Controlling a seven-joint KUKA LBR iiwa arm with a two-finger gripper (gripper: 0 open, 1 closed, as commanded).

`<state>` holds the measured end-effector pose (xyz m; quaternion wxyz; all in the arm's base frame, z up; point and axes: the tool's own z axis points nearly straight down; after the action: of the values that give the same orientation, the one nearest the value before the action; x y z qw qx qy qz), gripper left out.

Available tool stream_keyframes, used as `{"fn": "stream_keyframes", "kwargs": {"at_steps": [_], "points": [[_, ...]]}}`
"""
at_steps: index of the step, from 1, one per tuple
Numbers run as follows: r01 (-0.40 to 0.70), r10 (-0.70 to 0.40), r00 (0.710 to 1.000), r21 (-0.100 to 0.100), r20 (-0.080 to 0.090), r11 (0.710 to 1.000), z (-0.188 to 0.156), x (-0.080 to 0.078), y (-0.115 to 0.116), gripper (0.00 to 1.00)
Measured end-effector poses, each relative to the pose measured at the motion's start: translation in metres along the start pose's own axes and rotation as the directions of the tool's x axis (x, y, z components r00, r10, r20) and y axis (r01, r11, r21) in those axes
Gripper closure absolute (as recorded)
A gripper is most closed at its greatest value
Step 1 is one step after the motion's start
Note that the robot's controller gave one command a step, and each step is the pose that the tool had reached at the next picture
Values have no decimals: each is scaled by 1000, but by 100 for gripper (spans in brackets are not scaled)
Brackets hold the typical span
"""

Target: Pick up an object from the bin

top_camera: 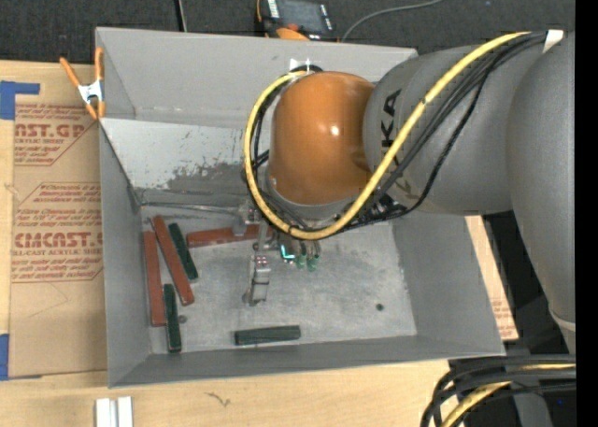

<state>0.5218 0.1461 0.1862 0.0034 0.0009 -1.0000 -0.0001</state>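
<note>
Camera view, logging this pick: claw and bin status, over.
Claw over bare bin floor. Nearest things: dark green bar near front wall, red-brown stick just up-left. Stick heap at left, clear of claw.

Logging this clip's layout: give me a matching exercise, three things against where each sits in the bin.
Things in the bin:
1. gripper
2. lone dark green bar
3. heap of red-brown and green bars

Places:
A. at the view's left side of the floor
B. over the middle of the floor
C. along the wall at the view's bottom

Pairs: 1-B, 2-C, 3-A.
</note>
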Motion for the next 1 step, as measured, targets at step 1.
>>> {"fn": "stream_keyframes", "kwargs": {"at_steps": [1], "points": [[175, -175, 985, 2, -2, 985, 86, 41, -33, 0]]}}
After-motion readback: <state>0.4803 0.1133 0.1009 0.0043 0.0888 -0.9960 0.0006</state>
